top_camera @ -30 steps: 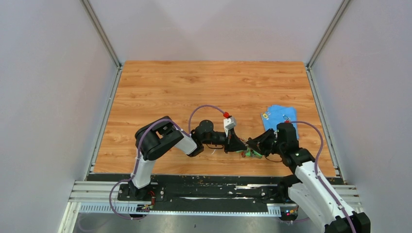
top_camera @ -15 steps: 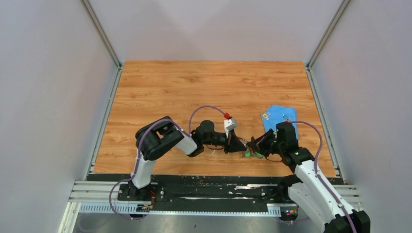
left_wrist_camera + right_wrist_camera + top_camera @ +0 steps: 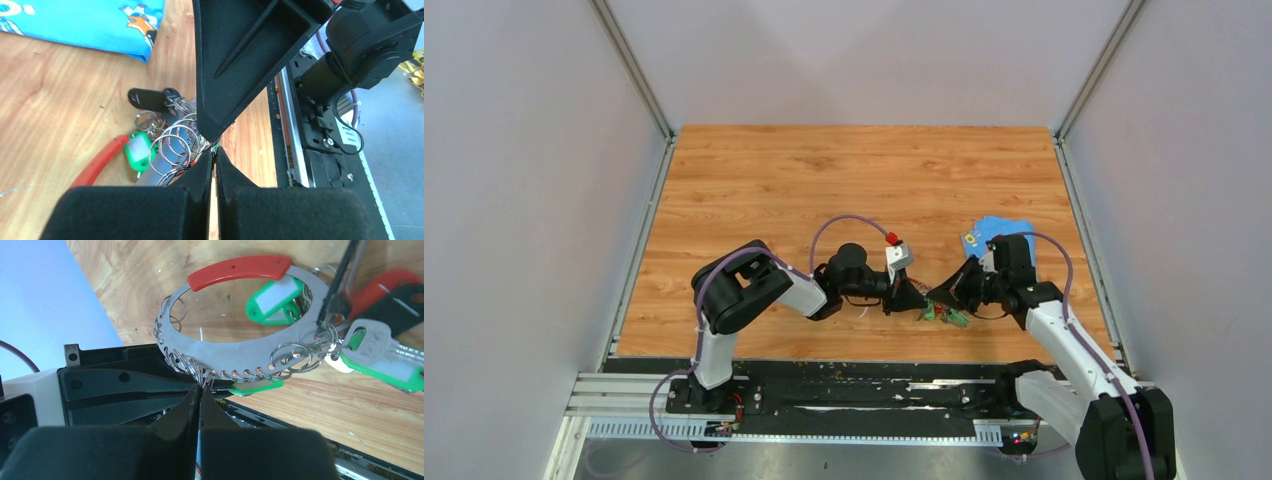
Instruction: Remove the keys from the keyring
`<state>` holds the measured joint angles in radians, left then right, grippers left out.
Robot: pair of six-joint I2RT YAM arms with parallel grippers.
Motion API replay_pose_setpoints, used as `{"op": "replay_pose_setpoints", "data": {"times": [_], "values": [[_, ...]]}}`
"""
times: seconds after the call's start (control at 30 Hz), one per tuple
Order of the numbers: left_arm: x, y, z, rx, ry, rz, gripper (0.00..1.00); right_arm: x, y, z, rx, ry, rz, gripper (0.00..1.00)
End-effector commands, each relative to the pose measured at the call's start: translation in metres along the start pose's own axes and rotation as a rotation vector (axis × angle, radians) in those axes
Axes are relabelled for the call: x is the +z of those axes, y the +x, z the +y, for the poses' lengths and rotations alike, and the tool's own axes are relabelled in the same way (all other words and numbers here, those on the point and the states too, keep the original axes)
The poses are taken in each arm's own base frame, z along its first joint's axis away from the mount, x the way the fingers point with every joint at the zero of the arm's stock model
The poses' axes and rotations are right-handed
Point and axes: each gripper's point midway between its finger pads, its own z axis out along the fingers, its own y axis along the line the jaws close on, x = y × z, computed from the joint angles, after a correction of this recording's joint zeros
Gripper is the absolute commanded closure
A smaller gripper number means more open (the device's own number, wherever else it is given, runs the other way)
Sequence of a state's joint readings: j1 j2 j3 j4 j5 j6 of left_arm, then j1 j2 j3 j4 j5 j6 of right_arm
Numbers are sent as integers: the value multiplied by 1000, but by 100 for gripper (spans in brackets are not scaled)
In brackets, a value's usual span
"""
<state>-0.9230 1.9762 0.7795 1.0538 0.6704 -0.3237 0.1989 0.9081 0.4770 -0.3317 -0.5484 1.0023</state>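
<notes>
The keyring (image 3: 235,357) is a flat grey oval band with a red curved clip (image 3: 235,270) and many small split rings along its rim. It lies near the table's front edge. Keys and tags with green (image 3: 380,365), red (image 3: 385,282) and black heads hang at its right end, and they show as a small cluster (image 3: 946,316) from above. My right gripper (image 3: 200,386) is shut on a bunch of split rings at the near rim. My left gripper (image 3: 215,151) is shut at the same rim, tip to tip with the right fingers (image 3: 240,65). Rings (image 3: 175,142) and a green tag (image 3: 137,151) lie beside it.
A blue printed cloth (image 3: 999,232) lies just behind the right wrist, also seen as the cloth (image 3: 90,22) from the left wrist. The black base rail (image 3: 854,390) runs along the table's front edge. Grey walls enclose the wooden table (image 3: 864,180) on three sides.
My right gripper has closed on the split rings, and its wrist has turned a little. The left arm has hardly moved.
</notes>
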Motion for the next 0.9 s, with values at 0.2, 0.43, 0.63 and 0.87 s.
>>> {"op": "replay_pose_setpoints", "data": {"times": [0.2, 0.43, 0.63, 0.87], "values": [[-12, -20, 17, 126, -109, 10, 100, -20, 21, 54, -147, -198, 270, 99], [-30, -29, 15, 207, -167, 53, 100, -23, 29, 63, -179, -251, 370, 99], [-49, -27, 9, 227, -212, 92, 100, -20, 40, 68, -214, -270, 461, 100], [-72, -25, 0, 290, -281, 190, 100, -3, 56, 77, -297, -270, 581, 99]]}}
